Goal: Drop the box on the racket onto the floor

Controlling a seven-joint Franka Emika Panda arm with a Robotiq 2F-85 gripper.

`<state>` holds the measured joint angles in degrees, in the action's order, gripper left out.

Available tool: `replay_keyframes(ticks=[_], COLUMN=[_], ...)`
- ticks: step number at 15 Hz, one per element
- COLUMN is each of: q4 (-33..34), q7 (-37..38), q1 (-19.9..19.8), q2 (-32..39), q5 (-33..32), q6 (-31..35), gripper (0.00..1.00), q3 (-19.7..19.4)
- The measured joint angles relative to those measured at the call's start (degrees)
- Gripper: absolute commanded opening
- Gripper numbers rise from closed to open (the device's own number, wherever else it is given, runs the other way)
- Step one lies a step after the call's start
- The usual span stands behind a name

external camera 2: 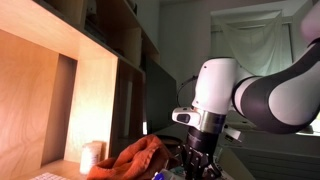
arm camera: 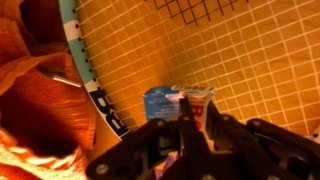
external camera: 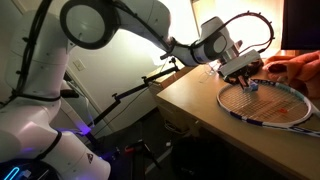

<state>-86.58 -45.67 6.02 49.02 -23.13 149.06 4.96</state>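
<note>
This looks like a lived-in room of a home, a bedroom or study, not a lab: a pale wooden bench [external camera: 185, 95], tall wooden shelves [external camera 2: 100, 60] against the wall, a pale curtain [external camera 2: 250, 50], and a racket [external camera: 270, 100] and crumpled orange cloth [external camera 2: 135, 158] lying on the bench.

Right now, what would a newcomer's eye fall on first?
The big white robot arm stretches over the wooden table, its gripper low over the racket. In the wrist view, a small blue-white box stands on the strings between the jaws; an orange cloth lies beside the racket.
</note>
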Motion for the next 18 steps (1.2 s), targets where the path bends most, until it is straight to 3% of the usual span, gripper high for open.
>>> replay_keyframes(ticks=[4, 11, 14, 18], q4=[-0.16, -4.24, -5.96, -7.67], q7=[7.41, 37.46, 50.13, 64.24], q1=[3.36, 12.9, 15.32, 17.13], q2=[-0.68, -3.67, -5.28, -7.14], q5=[-3.38, -21.61, -30.48, -41.17], q6=[0.09, -1.61, -8.14, -22.23], gripper=[0.04, 0.04, 0.04, 0.04], q3=[-5.33, -19.87, -21.89, -20.48])
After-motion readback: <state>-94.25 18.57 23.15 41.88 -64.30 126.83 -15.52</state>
